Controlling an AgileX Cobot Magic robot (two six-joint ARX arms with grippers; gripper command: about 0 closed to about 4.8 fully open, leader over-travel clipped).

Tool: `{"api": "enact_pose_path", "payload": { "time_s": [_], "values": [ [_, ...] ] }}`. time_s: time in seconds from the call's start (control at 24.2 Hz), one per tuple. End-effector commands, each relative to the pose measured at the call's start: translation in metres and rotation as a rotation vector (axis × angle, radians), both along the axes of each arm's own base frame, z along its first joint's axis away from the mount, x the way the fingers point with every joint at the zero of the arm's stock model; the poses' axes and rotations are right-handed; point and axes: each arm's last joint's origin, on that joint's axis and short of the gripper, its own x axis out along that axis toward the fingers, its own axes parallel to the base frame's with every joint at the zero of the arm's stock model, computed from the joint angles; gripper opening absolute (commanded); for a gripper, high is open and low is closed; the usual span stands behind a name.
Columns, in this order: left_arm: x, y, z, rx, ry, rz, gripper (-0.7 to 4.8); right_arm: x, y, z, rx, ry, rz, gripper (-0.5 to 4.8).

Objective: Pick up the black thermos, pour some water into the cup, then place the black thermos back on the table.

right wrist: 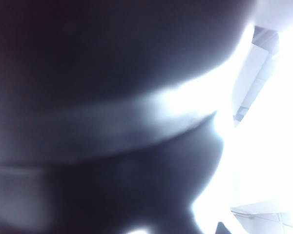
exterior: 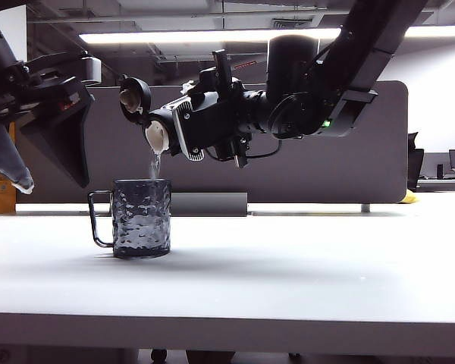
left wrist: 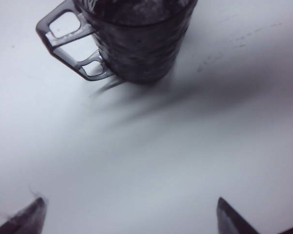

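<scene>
**A:** Fingers first: the left gripper [left wrist: 129, 214] has its two dark fingertips [left wrist: 27, 217] spread wide with nothing between them, hanging above the wide flat white table [exterior: 303, 265] at the far left. The right gripper [exterior: 205, 125] is clamped around the tall matte-black cylindrical thermos [exterior: 167, 129], up in the air near the middle.

**B:** Which way is the flask lying?

**A:** Nearly level. Long axis runs left-right in the exterior view, mouth end at the left and dipped slightly, flip lid [exterior: 134, 97] hanging open above the beige spout. A thin stream of water [exterior: 155, 165] drops from it into the short smoky dimpled glass cup [exterior: 142, 218], which stands upright on the table right below, squared loop handle [exterior: 98, 218] pointing left.

**B:** Arm pose?

**A:** Right arm comes down from the top right corner, wrist bent so the gripper points sideways to the left. Left arm is parked low, gripper angled down toward the cup.

**B:** Anything hard to see?

**A:** Most of the thermos body is buried in the gripper. Right wrist view is just a blurry dark mass [right wrist: 102, 97] against glare. Left wrist view cuts off the cup's rim.
</scene>
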Motion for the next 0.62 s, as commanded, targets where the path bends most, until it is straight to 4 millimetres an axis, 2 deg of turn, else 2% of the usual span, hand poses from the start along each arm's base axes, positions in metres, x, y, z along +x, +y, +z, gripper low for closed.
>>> {"api": "enact_pose_path", "payload": {
  "time_s": [0.04,0.45,0.62],
  "values": [
    [0.0000,-0.0006,0.0015,-0.002,-0.006,-0.007,4.79,-0.0037,0.0020,0.0160,0.044,-0.073,0.007,0.64],
    [-0.0005,-0.0003,0.0011,0.002,0.000,-0.006,4.79,-0.0041,0.0031,0.0151,0.039,-0.064,0.013,0.64],
    [-0.0005,-0.0003,0.0011,0.002,-0.001,-0.006,4.79,-0.0046,0.0057,0.0076,0.053,0.048,0.027,0.64]
  ]
}}
